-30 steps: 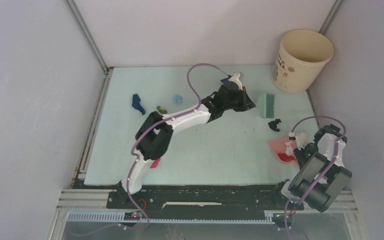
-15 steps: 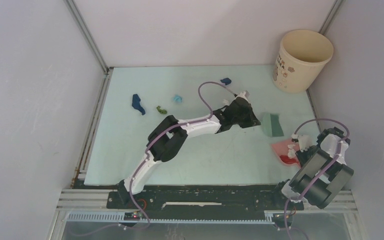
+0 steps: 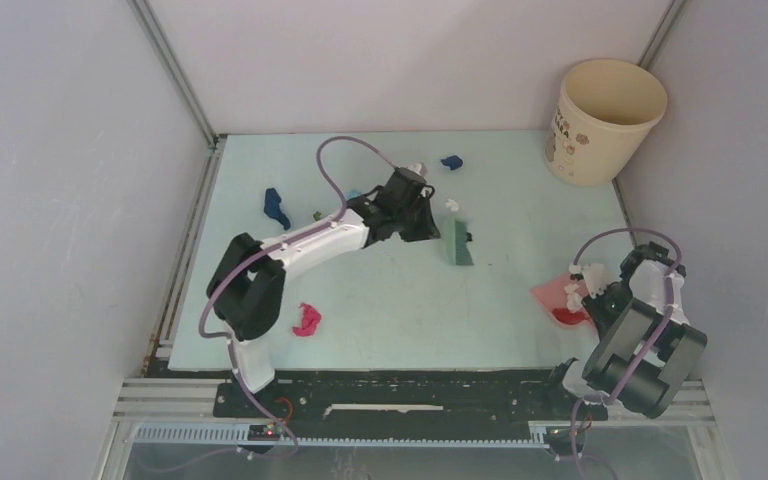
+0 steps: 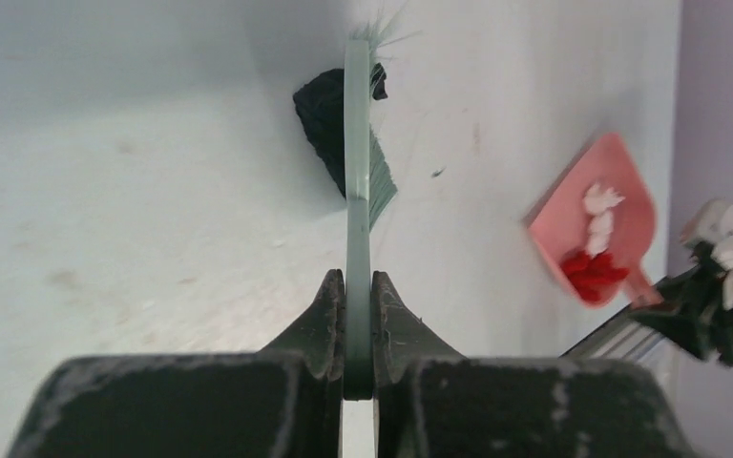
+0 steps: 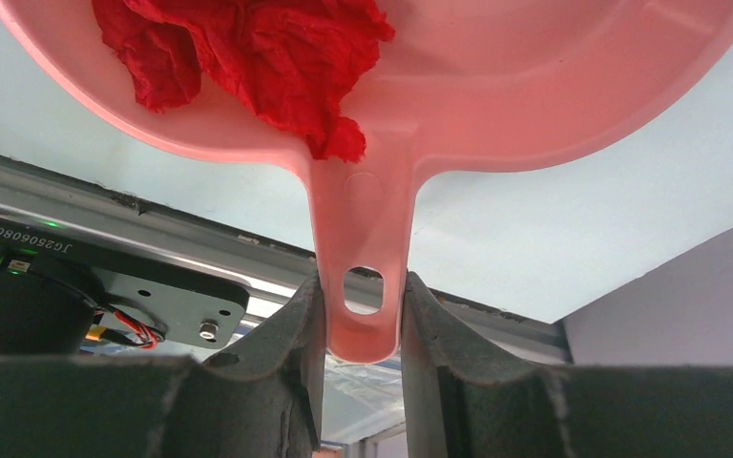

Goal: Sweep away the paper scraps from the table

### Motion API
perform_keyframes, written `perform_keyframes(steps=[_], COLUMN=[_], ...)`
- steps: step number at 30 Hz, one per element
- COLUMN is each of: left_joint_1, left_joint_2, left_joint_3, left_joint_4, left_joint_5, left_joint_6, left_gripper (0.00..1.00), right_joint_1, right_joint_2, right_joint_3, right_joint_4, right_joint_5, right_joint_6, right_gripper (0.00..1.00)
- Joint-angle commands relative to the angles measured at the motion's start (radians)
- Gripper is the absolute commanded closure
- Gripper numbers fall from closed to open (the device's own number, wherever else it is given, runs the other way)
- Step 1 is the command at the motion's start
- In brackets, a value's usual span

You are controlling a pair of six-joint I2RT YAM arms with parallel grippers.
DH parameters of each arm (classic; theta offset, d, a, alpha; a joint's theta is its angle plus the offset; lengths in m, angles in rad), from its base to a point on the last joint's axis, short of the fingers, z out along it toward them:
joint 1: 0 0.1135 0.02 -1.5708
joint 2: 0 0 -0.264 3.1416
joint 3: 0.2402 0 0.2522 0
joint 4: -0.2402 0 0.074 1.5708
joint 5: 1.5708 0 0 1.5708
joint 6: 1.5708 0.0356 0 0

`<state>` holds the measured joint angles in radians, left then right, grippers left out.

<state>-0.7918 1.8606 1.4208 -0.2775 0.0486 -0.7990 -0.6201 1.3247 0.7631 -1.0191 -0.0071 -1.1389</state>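
Several paper scraps [image 3: 276, 207] are not yet off the table [image 3: 520, 190]. The leftmost is dark blue, with a green scrap [image 3: 317, 215] near it and a magenta scrap [image 3: 307, 320] well apart, toward the near edge. The magenta one was hidden under the left arm half a second ago and is uncovered now, because that arm has swung back to the left.

The left claw [image 4: 357, 286] pinches the flat handle of the brush [image 3: 457, 243], its two fingers pressed tight on either side. Half a second ago the brush stood close to the dustpan; now it is back around the middle of the table. A black scrap [image 4: 323, 124] touches the bristles, on their far side in the wrist view. One second ago this scrap lay near the dustpan, so the stroke seems to have dragged it away rather than in, and I judge it needs another pass. A white scrap [image 3: 451, 204] lies just beyond the brush, and a second blue scrap [image 3: 451, 162] farther back.

On the right, the dustpan [image 3: 550, 292] lies with its open edge facing the brush, shifted only slightly. It holds a red scrap [image 5: 248, 48] and some white bits [image 4: 599, 215]. The right claw [image 5: 358, 310] is clamped on the dustpan's handle. The bucket [image 3: 605, 120] stands in the far right corner.

My reading is that the job is less than half done: most scraps lie left of the brush, far from the dustpan.
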Motion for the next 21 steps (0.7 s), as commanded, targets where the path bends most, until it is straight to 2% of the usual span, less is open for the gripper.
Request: perform_keyframes(steps=[1, 5, 9, 12, 16, 21], left_joint_1=[0.02, 0.02, 0.022, 0.021, 0.022, 0.02], left_joint_2=[-0.114, -0.086, 0.001, 0.083, 0.201, 0.318], left_joint_3=[0.104, 0.348, 0.584, 0.755, 0.899, 0.911], left_joint_4=[-0.266, -0.494, -0.645, -0.731, -0.757, -0.672], left_joint_5=[0.067, 0.048, -0.042, -0.17, -0.379, -0.533], left_joint_6=[0.309, 0.51, 0.643, 0.725, 0.851, 1.002], left_gripper=[1.0, 0.97, 0.96, 0.96, 0.98, 1.0], right_joint_1=[0.072, 0.161, 0.258, 0.333, 0.426, 0.515], right_joint_2=[-0.003, -0.016, -0.033, -0.027, -0.011, 0.01], right_joint_3=[0.048, 0.048, 0.054, 0.071, 0.083, 0.091], right_joint_4=[-0.007, -0.038, -0.06, -0.093, -0.107, -0.107], right_joint_5=[0.007, 0.031, 0.04, 0.029, 0.026, 0.032], right_joint_6=[0.013, 0.029, 0.063, 0.107, 0.168, 0.238], right_gripper=[1.0, 1.0, 1.0, 1.0, 1.0, 1.0])
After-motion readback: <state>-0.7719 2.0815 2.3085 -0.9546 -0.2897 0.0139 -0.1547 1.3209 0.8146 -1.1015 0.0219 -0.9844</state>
